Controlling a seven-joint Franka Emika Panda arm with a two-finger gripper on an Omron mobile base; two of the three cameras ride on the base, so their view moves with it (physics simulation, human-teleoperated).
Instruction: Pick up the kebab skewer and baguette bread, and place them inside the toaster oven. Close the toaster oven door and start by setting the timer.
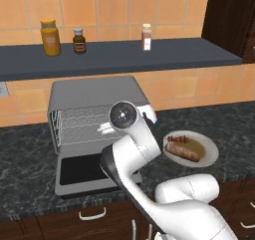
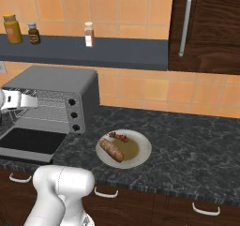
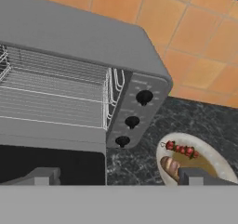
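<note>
Three black knobs (image 3: 132, 121) face us in the hand view, hidden by our arm from the left. Our gripper (image 3: 116, 176) hangs spread and empty above the dropped oven door (image 2: 28, 144). At 3 o'clock of the toaster oven (image 2: 61, 86), a plate (image 2: 143, 147) carries skewer (image 2: 119, 137) and bread (image 2: 111, 150). Jars (image 1: 50, 37) line the shelf (image 1: 174, 55).

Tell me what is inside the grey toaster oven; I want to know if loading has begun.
Inside the boxy grey metal toaster oven, a bare wire rack shows. The cavity's left end is cut off in the hand view.

The toaster oven (image 3: 88, 46) stands open, wire rack (image 3: 56, 93) bare; beside it, a plate (image 3: 218, 160) carries the kebab skewer (image 3: 182, 149) and baguette bread (image 3: 169, 166).
</note>
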